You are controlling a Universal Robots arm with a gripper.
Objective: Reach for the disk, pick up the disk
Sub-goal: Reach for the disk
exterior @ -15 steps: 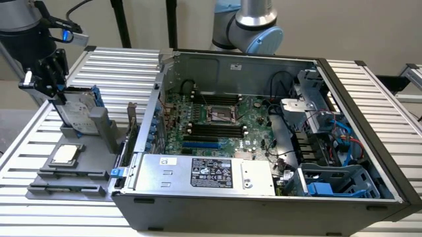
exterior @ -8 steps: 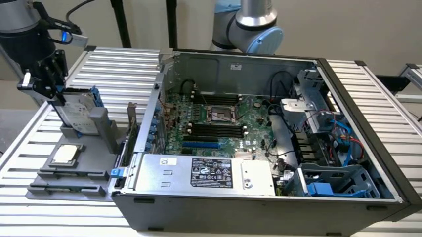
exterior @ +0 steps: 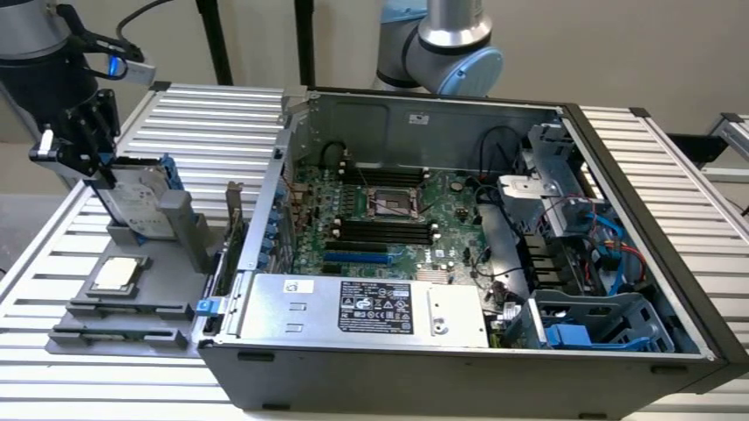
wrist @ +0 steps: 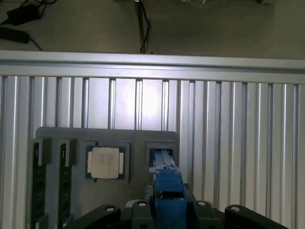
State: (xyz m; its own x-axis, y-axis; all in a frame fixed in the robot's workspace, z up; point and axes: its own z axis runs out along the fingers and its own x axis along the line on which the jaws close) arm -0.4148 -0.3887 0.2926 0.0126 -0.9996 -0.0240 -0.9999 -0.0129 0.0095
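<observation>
Clamping the disk's [exterior: 143,200] [wrist: 167,183] blue edge, our gripper [exterior: 111,180] [wrist: 167,202] has finished the reach. The disk has not yet left the tray's [exterior: 117,329] [wrist: 105,136] slot.

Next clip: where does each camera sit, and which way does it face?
Exterior view: off the arm, above the table, looking down at the open computer case and grey tray; the arm and gripper show at the disk.
Wrist view: on the wrist, looking down past the gripper onto the tray.
Shared: tray, chip, disk, gripper.
</observation>
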